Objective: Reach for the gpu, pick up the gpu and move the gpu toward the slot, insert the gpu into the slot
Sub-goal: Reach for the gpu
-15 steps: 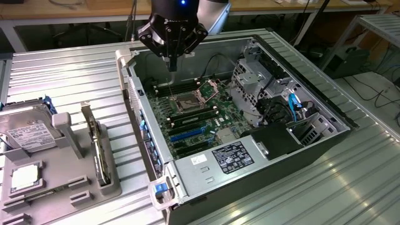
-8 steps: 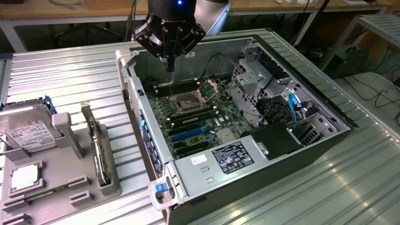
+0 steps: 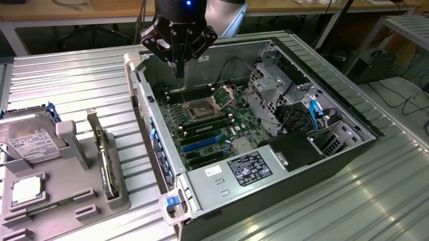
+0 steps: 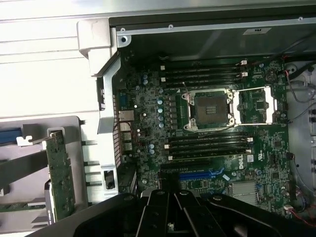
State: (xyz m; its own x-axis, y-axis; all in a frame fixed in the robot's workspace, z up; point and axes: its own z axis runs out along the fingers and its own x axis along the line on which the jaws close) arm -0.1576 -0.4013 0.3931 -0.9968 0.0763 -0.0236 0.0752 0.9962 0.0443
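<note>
The gpu (image 3: 107, 160) stands on its edge in a grey holder to the exterior view's left of the open computer case, green board with its silver bracket upward. In the wrist view the gpu (image 4: 60, 177) shows as a green card in that holder. The slot (image 3: 201, 144) is a blue socket on the green motherboard, below the black memory sockets; the wrist view shows the slot (image 4: 200, 174) just beyond my fingers. My gripper (image 3: 180, 69) hangs over the far end of the case, shut and holding nothing, well away from the gpu. Its dark fingers (image 4: 158, 212) sit together.
A grey hard drive (image 3: 27, 138) and a processor chip (image 3: 25, 191) lie in the holder tray (image 3: 67, 211). The case walls (image 3: 150, 125) stand between the gpu and the motherboard. Drive cages and cables (image 3: 295, 100) fill the case's right side. The processor socket (image 4: 210, 109) stands open.
</note>
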